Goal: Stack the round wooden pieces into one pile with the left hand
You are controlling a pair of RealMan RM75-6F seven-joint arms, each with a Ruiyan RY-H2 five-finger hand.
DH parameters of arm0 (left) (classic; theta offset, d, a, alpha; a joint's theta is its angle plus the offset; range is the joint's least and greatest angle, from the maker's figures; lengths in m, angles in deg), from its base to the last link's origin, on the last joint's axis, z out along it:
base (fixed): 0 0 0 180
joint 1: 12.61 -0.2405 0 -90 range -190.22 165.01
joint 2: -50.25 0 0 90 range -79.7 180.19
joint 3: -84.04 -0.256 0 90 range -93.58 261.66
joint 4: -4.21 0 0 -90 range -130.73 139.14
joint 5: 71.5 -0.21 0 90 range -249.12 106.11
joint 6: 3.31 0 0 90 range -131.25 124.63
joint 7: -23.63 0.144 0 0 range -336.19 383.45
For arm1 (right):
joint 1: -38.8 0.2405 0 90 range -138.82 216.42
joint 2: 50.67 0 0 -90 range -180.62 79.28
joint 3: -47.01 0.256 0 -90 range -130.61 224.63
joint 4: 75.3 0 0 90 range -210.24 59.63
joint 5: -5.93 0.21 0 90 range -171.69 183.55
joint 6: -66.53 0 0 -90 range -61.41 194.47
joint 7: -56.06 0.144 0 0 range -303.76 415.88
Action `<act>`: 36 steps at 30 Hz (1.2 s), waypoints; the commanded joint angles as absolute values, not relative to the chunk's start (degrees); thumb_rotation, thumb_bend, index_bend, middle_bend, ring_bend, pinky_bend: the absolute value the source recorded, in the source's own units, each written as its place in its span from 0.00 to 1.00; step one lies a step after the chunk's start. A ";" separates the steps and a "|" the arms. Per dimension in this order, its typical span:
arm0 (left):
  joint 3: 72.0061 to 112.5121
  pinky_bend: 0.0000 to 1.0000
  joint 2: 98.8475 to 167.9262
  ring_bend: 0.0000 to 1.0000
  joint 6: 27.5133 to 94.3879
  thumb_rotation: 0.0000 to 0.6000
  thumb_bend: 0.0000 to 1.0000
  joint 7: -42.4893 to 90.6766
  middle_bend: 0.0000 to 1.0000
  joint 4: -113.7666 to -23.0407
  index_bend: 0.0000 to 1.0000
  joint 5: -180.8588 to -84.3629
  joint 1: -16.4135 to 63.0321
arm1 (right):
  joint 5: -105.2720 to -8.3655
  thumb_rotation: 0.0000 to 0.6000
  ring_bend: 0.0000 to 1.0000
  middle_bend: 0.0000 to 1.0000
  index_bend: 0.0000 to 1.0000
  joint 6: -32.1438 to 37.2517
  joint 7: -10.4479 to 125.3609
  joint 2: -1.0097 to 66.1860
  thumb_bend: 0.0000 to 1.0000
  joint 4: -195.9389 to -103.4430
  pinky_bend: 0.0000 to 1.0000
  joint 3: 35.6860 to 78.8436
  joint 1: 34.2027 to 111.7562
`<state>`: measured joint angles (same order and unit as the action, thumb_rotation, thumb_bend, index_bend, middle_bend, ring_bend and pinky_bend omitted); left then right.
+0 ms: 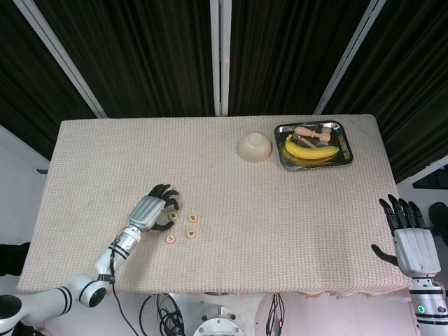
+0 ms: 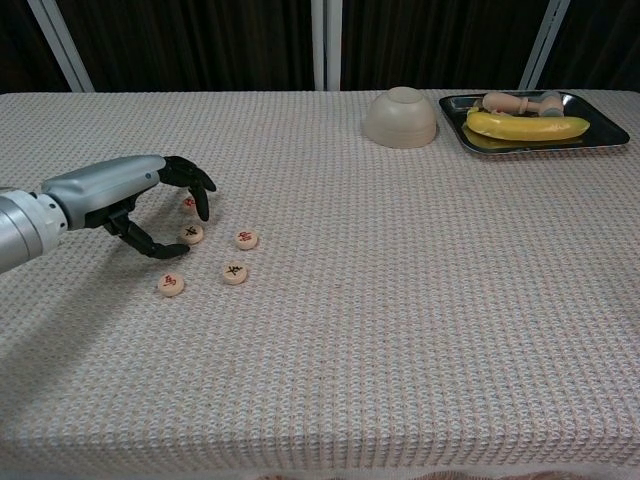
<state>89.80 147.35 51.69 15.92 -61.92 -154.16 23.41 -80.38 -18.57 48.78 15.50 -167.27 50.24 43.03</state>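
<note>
We see our left hand (image 2: 150, 195) arched over the far-left corner of the cluster of small round wooden pieces with red and dark characters, its dark fingers (image 2: 200, 190) curled down and its thumb reaching under toward them, holding nothing yet as far as we can tell. The pieces lie flat and apart on the beige woven cloth surface (image 2: 400, 300), none stacked so far. The farthest piece (image 2: 188, 203) sits mostly hidden beneath the fingertips, and the next piece (image 2: 191, 234) lies just beside the thumb, so we judge the hand is shaped this way to close on one of those two; which one, we cannot tell. Three more pieces wait nearer the front: one (image 2: 246, 239) to the right, one (image 2: 235, 273) below it, and one (image 2: 171, 285) at the front left.

Our right hand (image 1: 408, 234) hangs spread and empty off the far right edge, kept out of the way since the job belongs to the left. The upturned cream bowl (image 2: 400, 117) and the metal tray (image 2: 610, 135) with a yellow banana (image 2: 525, 125) stand well apart at the back.
</note>
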 commanded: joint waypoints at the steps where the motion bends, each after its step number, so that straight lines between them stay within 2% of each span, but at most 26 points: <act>1: 89.56 0.00 147.65 0.00 51.31 1.00 0.27 15.88 0.16 -61.28 0.43 -154.02 23.68 | -80.41 1.00 0.00 0.00 0.00 -18.57 48.77 15.49 0.08 -167.28 0.00 50.24 43.03; 14: 89.17 0.00 147.94 0.00 51.98 1.00 0.27 15.89 0.16 -60.53 0.52 -153.90 24.07 | -79.93 1.00 0.00 0.00 0.00 -18.46 48.82 15.50 0.08 -167.08 0.00 50.35 42.93; 21: 92.06 0.00 144.77 0.00 54.60 1.00 0.27 16.22 0.17 -63.60 0.52 -153.03 24.55 | -79.86 1.00 0.00 0.00 0.00 -18.37 49.08 15.46 0.08 -166.97 0.00 50.30 42.88; 28: 93.62 0.00 144.18 0.00 48.97 1.00 0.28 17.86 0.17 -62.92 0.52 -147.66 26.16 | -80.12 1.00 0.00 0.00 0.00 -18.63 49.23 15.66 0.08 -166.86 0.00 50.23 42.78; 36: 94.32 0.00 146.54 0.00 47.06 1.00 0.28 16.26 0.18 -59.64 0.50 -146.05 27.47 | -80.75 1.00 0.00 0.00 0.00 -18.73 50.10 15.23 0.08 -166.65 0.00 49.96 42.71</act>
